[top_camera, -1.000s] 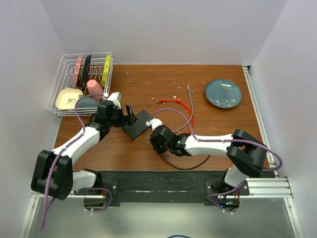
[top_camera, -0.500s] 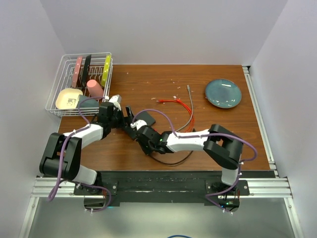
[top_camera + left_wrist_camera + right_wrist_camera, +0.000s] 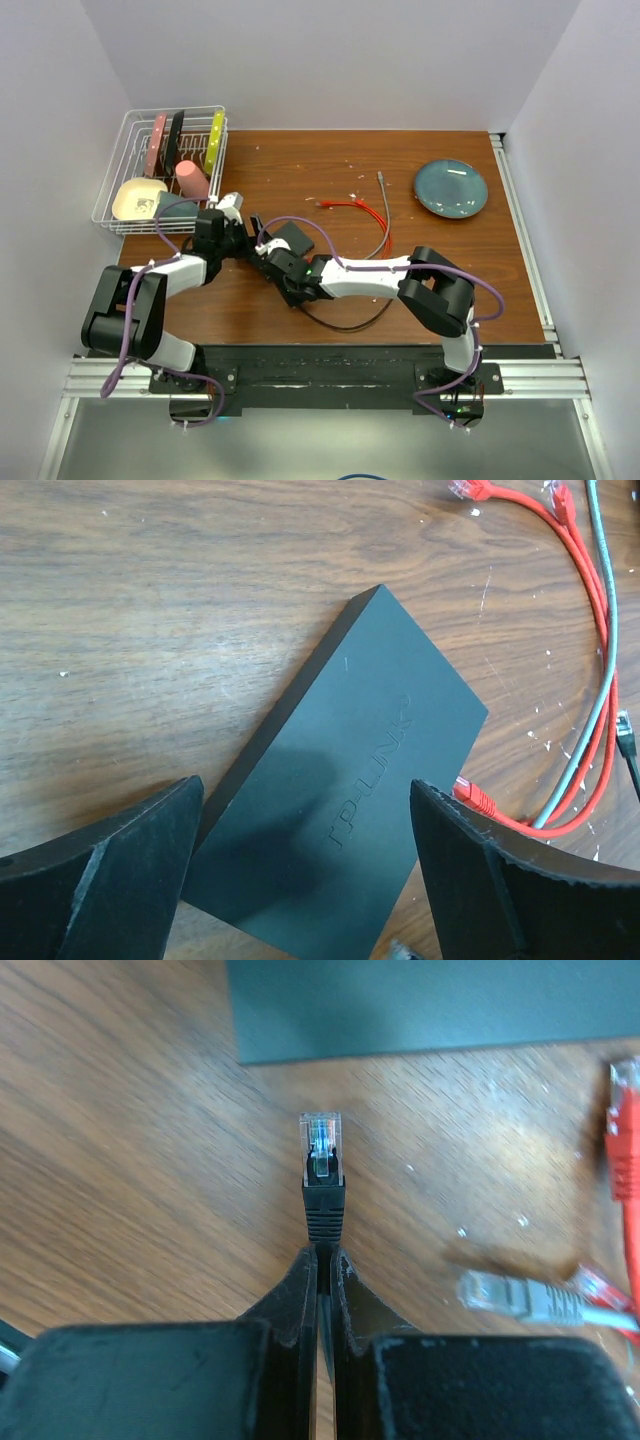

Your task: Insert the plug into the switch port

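The flat black switch box (image 3: pixel 345 790) lies on the wooden table, also in the top view (image 3: pixel 293 237). Its port does not show in any view. My left gripper (image 3: pixel 305 880) is open, with one finger on each side of the box's near end, not gripping it. My right gripper (image 3: pixel 322 1255) is shut on a black cable just behind its clear-tipped plug (image 3: pixel 322 1165). The plug points at the box's near edge (image 3: pixel 430 1010), a short gap away. In the top view the right gripper (image 3: pixel 279 266) sits just in front of the box, close to the left gripper (image 3: pixel 247 240).
Red cables (image 3: pixel 372 215) and a grey cable (image 3: pixel 384 215) lie right of the box; a grey plug (image 3: pixel 505 1295) and a red plug (image 3: pixel 624 1130) lie beside my right gripper. A wire dish rack (image 3: pixel 165 165) stands at the back left, a blue-grey plate (image 3: pixel 451 188) at the back right.
My right gripper has moved left with the plug, up to the front of the box. My left arm has lowered its gripper toward the box.
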You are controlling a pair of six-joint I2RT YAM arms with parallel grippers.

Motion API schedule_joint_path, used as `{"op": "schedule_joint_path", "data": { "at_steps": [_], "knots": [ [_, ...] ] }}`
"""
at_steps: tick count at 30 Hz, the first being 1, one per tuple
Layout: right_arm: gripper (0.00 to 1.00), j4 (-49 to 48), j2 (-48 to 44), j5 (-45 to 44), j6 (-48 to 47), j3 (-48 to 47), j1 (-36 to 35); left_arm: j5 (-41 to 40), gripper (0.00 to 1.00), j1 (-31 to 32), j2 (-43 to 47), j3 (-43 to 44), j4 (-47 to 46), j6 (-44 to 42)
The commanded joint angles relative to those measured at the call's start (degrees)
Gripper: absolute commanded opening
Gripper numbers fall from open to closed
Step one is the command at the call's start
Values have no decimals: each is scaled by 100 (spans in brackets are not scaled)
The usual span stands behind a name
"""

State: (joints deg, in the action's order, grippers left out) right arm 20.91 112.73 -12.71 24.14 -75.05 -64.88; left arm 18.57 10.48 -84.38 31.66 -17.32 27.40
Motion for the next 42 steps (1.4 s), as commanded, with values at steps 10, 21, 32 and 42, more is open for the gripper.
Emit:
{"op": "schedule_joint_path", "data": {
  "at_steps": [10, 21, 32, 42],
  "knots": [
    [0, 1179, 302, -223, 73, -432, -16, 859, 80, -327, -351, -204, -887, 178],
    [0, 1355, 662, -232, 144, -871, -7, 1052, 73, -424, -290, -283, -983, 222],
    [0, 1451, 865, -293, 275, -1012, -7, 1184, 70, -433, -325, -345, -1080, 284],
    [0, 1908, 1111, -355, 249, -1381, -16, 1202, 79, -433, -149, -283, -940, 257]
  ]
}}
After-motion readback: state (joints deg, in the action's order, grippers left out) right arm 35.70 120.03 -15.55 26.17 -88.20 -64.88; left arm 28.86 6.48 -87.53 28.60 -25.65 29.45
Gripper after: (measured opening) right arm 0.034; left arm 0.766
